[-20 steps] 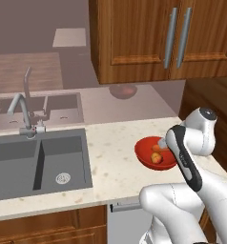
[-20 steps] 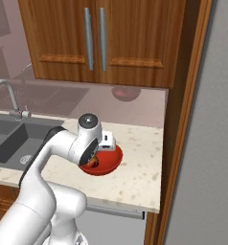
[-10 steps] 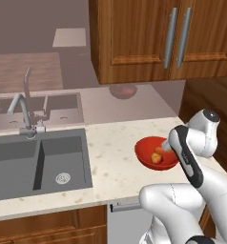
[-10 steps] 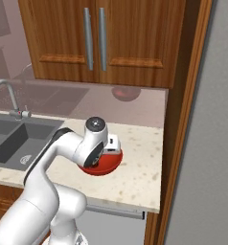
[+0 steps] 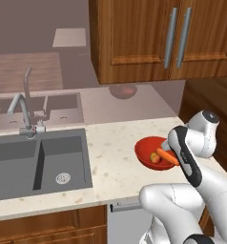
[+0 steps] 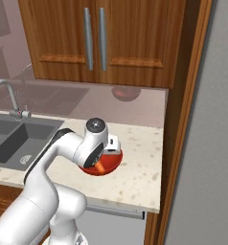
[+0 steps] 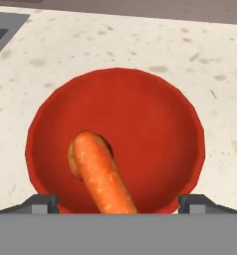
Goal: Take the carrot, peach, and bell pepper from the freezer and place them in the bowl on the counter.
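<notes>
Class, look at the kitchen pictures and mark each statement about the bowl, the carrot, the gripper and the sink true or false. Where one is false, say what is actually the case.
1. The carrot lies inside the red bowl. True.
2. The bowl sits in the sink. False: it stands on the beige counter, to the right of the sink.
3. The gripper is shut on the carrot. False: its fingertips stand wide apart, either side of the carrot.
4. The wooden cabinet doors above the counter are closed. True.
5. The bowl holds a red bell pepper. False: none is visible in it.
</notes>
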Robot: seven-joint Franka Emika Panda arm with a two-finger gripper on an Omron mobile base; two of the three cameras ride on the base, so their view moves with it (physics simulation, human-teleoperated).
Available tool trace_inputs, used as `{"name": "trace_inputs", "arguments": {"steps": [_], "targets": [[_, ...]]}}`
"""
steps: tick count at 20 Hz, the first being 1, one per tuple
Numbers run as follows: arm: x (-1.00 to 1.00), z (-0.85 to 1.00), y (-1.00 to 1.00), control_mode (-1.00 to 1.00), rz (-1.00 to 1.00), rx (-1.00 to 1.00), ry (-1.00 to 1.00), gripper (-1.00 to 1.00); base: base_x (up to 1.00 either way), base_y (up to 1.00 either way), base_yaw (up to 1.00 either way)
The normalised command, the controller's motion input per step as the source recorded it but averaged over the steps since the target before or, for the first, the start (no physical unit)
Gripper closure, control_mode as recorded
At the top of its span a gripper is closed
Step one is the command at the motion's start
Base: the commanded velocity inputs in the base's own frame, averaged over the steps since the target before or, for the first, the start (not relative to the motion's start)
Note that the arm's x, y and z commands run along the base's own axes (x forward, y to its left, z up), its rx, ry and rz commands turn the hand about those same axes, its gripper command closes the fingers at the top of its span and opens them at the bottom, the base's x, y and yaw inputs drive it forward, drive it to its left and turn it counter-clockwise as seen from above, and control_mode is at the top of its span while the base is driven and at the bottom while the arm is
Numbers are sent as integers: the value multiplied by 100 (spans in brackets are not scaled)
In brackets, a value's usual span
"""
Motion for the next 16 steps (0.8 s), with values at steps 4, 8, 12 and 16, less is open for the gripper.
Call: {"name": "trace_inputs", "arguments": {"steps": [4,8,12,16], "targets": [[2,16,1,-100,0,-1,0,-100,0,0,0],[-32,59,1,-100,-2,-9,0,-100,0,0,0],[-51,72,0,-100,-9,-12,1,-100,0,0,0],[-58,60,0,-100,-10,-9,6,-100,0,0,0]]}}
